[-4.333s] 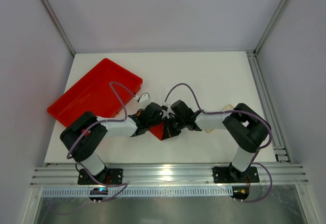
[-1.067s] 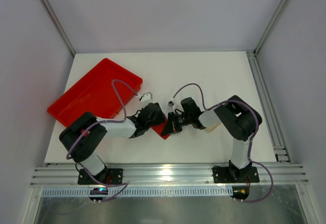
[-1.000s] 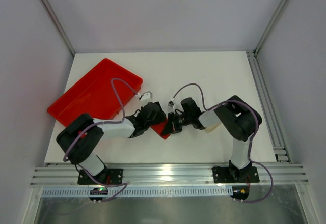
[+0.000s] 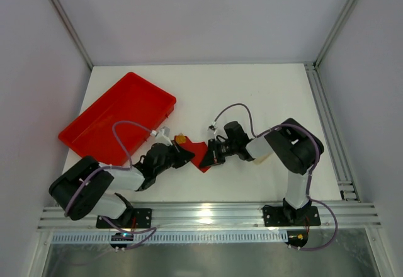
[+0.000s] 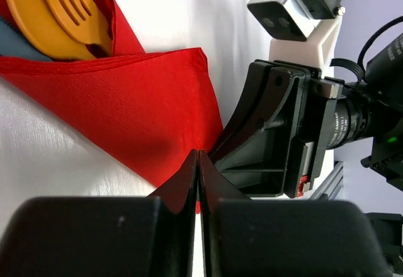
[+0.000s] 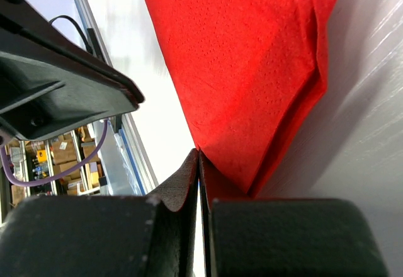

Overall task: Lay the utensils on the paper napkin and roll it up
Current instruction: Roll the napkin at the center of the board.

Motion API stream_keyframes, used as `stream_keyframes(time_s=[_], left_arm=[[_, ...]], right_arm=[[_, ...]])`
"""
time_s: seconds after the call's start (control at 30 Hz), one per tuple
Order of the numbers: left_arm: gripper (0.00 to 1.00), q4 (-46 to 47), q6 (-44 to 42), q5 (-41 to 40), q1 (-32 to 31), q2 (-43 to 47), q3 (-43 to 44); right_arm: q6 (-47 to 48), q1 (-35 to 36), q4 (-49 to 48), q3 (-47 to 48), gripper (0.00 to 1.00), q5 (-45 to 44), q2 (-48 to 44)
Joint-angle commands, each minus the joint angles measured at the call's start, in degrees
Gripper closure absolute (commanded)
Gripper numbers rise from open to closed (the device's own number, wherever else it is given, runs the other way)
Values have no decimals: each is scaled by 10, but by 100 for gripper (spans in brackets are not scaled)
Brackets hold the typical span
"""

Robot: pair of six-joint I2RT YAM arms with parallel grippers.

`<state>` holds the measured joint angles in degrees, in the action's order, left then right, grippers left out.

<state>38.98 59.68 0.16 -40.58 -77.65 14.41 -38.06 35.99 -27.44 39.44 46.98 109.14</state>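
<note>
The paper napkin (image 4: 200, 153) is seen folded on the white table (image 4: 264, 94), about midway between its left and right edges and nearer the front edge than the back. The utensils (image 5: 63, 12) are tucked under a fold at one end of it. The rounded, slotted head of a fork, another rounded utensil and part of a blue-grey one can be made out clearly, and from above they show as a small tan spot at the napkin's left side.

The left gripper (image 5: 198, 158) is pressed fully closed with no gap between its fingers. Its tips are set over the napkin's lower edge, but whether any paper is caught between them cannot be told.

The right gripper (image 6: 198, 157) is likewise closed. Its tips meet at a corner of the napkin, and a pinch on the paper cannot be confirmed either. The two grippers face each other across the napkin — left one from the left, right one from the right.

A red tray (image 4: 119, 110) is placed near the table's left edge, its right end close to the napkin.
</note>
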Motion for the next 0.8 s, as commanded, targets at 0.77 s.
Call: stream_keyframes(time_s=[0.77], left_arm=[[100,486,22,-23,8,-334,-76]], right_arm=[[52,0,96,-19,96,-72,17]])
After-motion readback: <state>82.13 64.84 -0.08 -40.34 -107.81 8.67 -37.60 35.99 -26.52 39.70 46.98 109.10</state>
